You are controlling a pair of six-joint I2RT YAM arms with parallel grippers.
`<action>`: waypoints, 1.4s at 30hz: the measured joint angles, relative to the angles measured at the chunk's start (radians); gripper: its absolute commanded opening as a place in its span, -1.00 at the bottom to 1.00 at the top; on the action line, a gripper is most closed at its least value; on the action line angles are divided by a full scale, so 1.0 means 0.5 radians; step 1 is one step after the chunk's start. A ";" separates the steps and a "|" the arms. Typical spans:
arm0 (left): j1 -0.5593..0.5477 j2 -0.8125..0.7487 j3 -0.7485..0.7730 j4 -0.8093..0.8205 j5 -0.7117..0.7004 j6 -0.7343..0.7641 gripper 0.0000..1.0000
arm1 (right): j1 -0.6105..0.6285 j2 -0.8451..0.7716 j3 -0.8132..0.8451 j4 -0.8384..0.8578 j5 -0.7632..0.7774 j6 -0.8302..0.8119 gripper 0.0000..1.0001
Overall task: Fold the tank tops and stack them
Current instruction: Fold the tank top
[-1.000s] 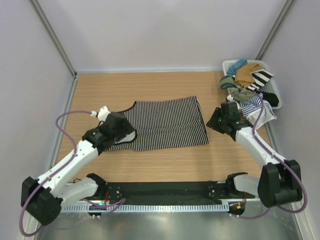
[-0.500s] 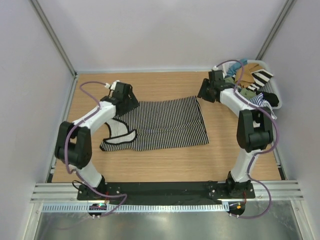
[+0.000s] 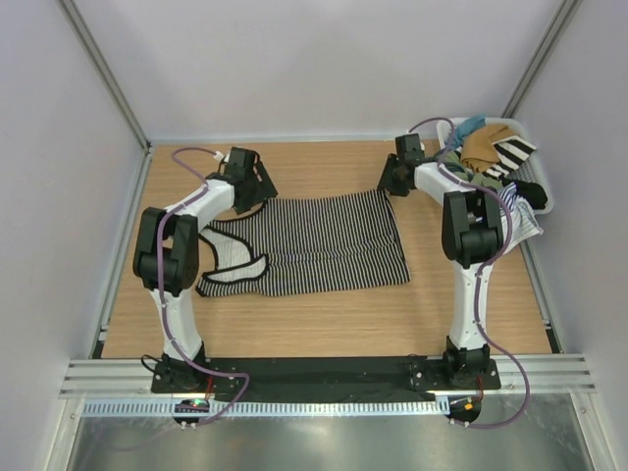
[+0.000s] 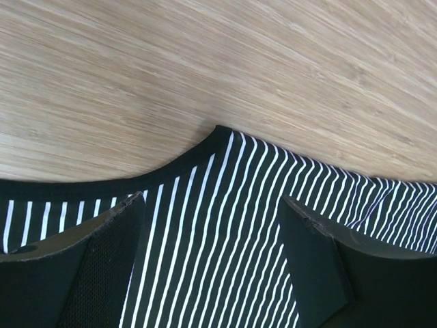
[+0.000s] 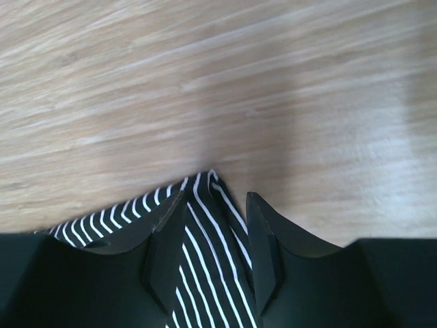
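**Overhead view.** The black-and-white top (image 3: 324, 245) lies flat and spread near the middle of the table (image 3: 324, 319), straps to my left and hem to my right. I have both arms stretched to its far edge. The left gripper (image 3: 257, 188) is over the far-left shoulder corner and the right gripper (image 3: 388, 183) over the far-right hem corner. Bare wood lies on every side of the cloth: a strip between its far edge and the back wall, a broad band between its near edge and the arm bases, and margins left and right.

**Far-right corner.** The basket (image 3: 446, 126) holds a heap of mixed clothes (image 3: 481, 147). The blue-and-white top (image 3: 525, 224) hangs over the basket's near rim, well apart from the spread top.

**Left wrist view.** The black-bound edge (image 4: 171, 164) curves up to a point, with plain wood beyond it. My left fingers (image 4: 102, 253) stand wide apart over the stripes and grasp nothing.

**Right wrist view.** The hem corner (image 5: 208, 179) points away into open wood. My right fingers (image 5: 263, 232) straddle it, one on each side, with a gap between them; I see no pinch on the cloth.
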 measured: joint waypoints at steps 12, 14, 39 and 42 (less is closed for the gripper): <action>0.004 0.115 0.120 0.008 0.127 0.033 0.54 | 0.018 0.091 0.153 -0.049 -0.027 0.000 -0.98; 0.004 0.155 0.153 0.008 0.137 0.034 0.50 | 0.018 0.094 0.166 -0.057 -0.027 0.000 -0.98; 0.003 0.480 0.534 -0.205 0.129 0.148 -1.00 | 0.053 0.084 0.220 -0.115 0.047 0.001 -0.98; 0.004 0.452 0.533 -0.220 0.095 0.169 -0.14 | 0.052 0.043 0.198 -0.114 0.066 0.002 -0.97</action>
